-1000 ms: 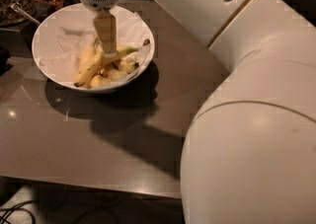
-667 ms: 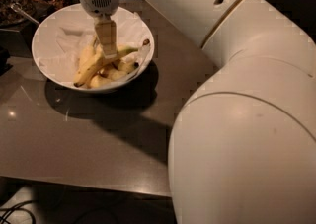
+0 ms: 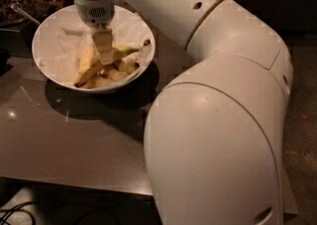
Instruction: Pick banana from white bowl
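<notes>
One bulky white robot arm (image 3: pixel 213 135) is being extended from the right across a glossy grey-brown surface (image 3: pixel 59 140) towards the far left. The large round shallow white bowl (image 3: pixel 42 63), lined with crumpled white paper (image 3: pixel 67 38), is being carried by that surface. The long, gently curved yellow banana (image 3: pixel 88 68) is being held inside the bowl, towards its front right part. Its long axis is being laid diagonally, from a dark end near the front rim at lower left up towards a greenish stem at upper right. Some shorter yellow bananas (image 3: pixel 118 74) are being bunched just beside it, on its right. The tan-tipped gripper (image 3: pixel 104 50) is being pointed straight down from above, and its jaws are being placed over the upper middle of the long banana, apparently touching it. The long axis is probably being crossed by the jaws rather than followed. How far the jaws are being opened, and whether the banana is being clamped, cannot be told.
</notes>
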Tool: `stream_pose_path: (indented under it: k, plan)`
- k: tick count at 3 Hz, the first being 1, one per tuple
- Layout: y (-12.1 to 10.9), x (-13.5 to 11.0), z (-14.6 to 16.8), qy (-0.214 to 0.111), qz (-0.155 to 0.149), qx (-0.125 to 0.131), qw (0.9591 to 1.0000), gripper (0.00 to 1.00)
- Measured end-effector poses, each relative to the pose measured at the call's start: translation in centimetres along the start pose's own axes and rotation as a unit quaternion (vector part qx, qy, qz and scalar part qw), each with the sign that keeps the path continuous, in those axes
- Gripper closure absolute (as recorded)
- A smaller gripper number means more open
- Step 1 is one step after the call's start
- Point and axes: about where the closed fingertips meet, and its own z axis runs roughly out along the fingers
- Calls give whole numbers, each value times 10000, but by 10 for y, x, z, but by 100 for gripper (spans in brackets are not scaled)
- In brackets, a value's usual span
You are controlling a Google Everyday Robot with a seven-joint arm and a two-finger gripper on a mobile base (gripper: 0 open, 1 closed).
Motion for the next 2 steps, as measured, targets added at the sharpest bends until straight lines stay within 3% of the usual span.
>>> stream_pose_path:
  k: [2]
  plan:
    - [-1, 0, 35, 12, -48, -352, 9994, 43]
